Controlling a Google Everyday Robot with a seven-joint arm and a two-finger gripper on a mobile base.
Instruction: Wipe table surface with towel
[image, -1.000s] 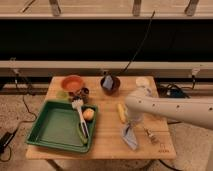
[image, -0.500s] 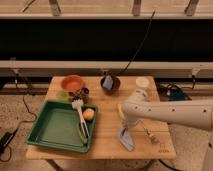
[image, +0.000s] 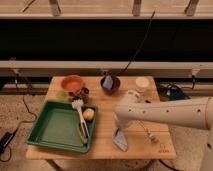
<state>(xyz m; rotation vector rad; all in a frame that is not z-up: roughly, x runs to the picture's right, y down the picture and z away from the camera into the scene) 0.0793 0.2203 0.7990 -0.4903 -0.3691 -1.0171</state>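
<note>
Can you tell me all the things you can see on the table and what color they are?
Light tan wooden tabletop: one, holds everything else.
Pale grey-blue floppy towel: one, hanging from the gripper, its end on the wood at the front middle.
Green plastic tray: one, front left.
White-headed brush: one, lying across the tray's right side.
Small orange round thing: one, in the tray's right corner.
Orange bowl: one, back left.
Dark round bowl: one, back middle, with a small blue-grey piece in it.
Pale round cup: one, back right.
White robot arm: one, reaching in from the right.
Gripper: one, shut on the towel's top.
</note>
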